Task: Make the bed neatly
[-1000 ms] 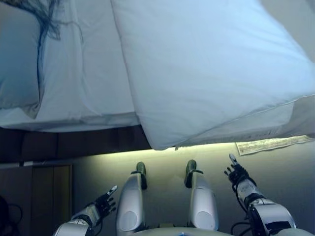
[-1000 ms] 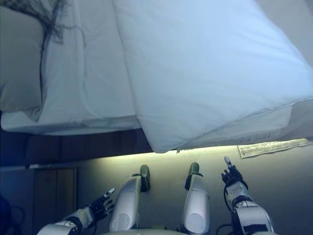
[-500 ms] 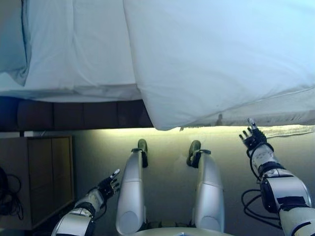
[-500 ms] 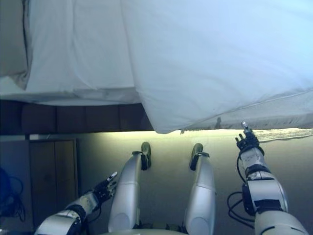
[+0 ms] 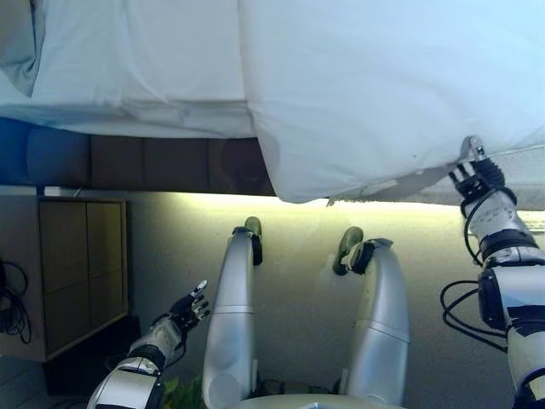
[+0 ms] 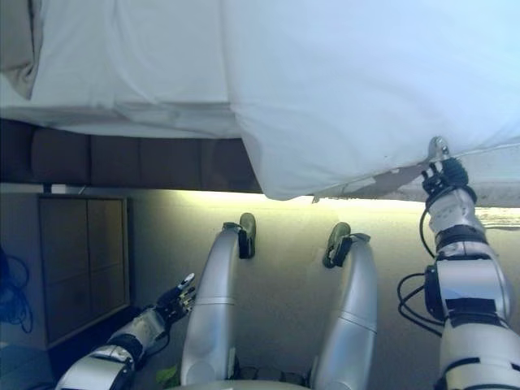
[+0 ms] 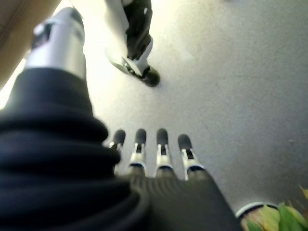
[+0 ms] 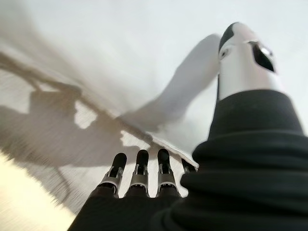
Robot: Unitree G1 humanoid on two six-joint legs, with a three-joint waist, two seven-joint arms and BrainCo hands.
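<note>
A thick white duvet [image 5: 383, 77] lies askew on the bed, and its corner hangs over the near edge of the white-sheeted mattress [image 5: 145, 60]. My right hand [image 5: 477, 175] is raised to the duvet's hanging lower edge at the right, thumb tip against the cloth. In the right wrist view its fingers [image 8: 141, 166] point straight at the fabric's seam and hold nothing. My left hand [image 5: 186, 308] hangs low at the left over the floor, open and empty, fingers [image 7: 159, 144] straight.
A pillow [image 5: 15, 43] shows at the bed's upper left corner. The dark padded bed base [image 5: 145, 162] runs below the mattress, with a lit strip along the floor under it. A wooden cabinet [image 5: 81, 264] stands at the left. Green leaves [image 7: 284, 216] lie near my left hand.
The camera has shifted, so the bed sits higher in view. My right hand moved over to the duvet's hanging edge. The left hand stayed low.
</note>
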